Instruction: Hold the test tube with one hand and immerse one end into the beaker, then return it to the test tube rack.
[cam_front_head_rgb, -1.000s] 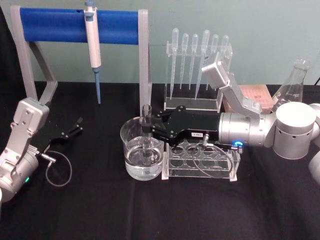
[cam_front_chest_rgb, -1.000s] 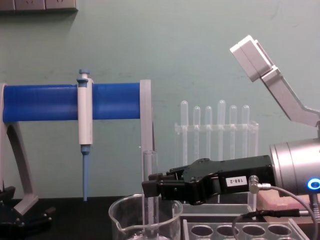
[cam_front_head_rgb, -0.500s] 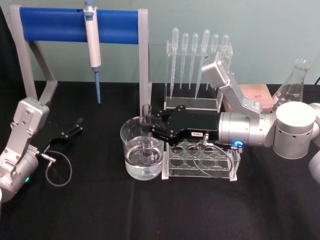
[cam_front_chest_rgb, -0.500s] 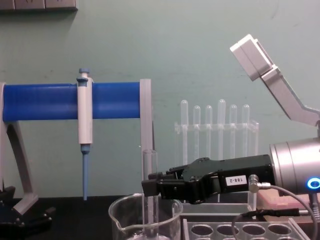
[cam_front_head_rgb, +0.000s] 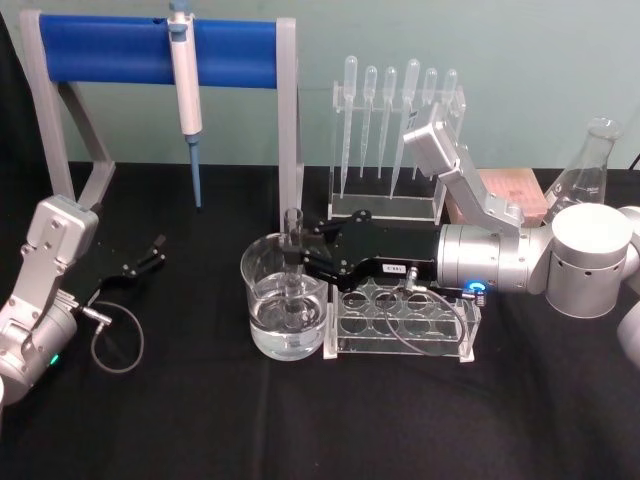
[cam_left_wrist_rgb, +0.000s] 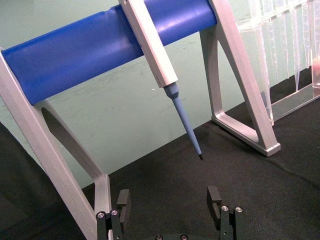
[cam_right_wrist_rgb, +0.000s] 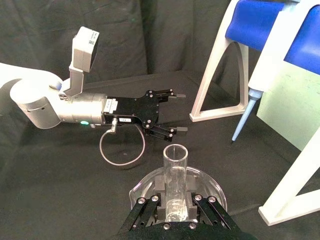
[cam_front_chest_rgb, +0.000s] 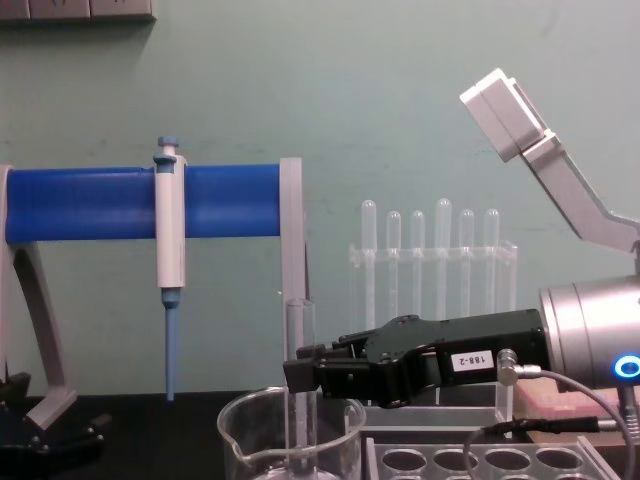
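Well to the left of the beaker (cam_front_head_rgb: 258, 325), the left pincer (cam_front_head_rgb: 152, 252) sits low over the black worktop (cam_front_head_rgb: 200, 420). Its fingers are apart with nothing between them, and it looks parked out of the way so the other arm can work alone. Behind and to the left of the beaker, a white-and-blue pipettor (cam_front_head_rgb: 185, 85) hangs untouched from a blue-barred stand (cam_front_head_rgb: 110, 48).

The beaker holds clear water in its lower part. The test tube (cam_front_head_rgb: 292, 228) stands upright inside the beaker. Its round closed end appears to be down in the water, and its open top rises above the beaker's rim.

The right pincer (cam_front_head_rgb: 293, 262) reaches in from the right of the beaker and is clamped on the tube's upper part, just above the rim. Gripping this high likely keeps the fingers dry and clear of the glass wall while the lower end is dipped.

Just to the right of the beaker sits the clear rack (cam_front_head_rgb: 400, 348) with round holes, near enough that the return should be short. That return is not yet done. Behind and to the right of the beaker stands a row of thin pipettes (cam_front_head_rgb: 395, 100).
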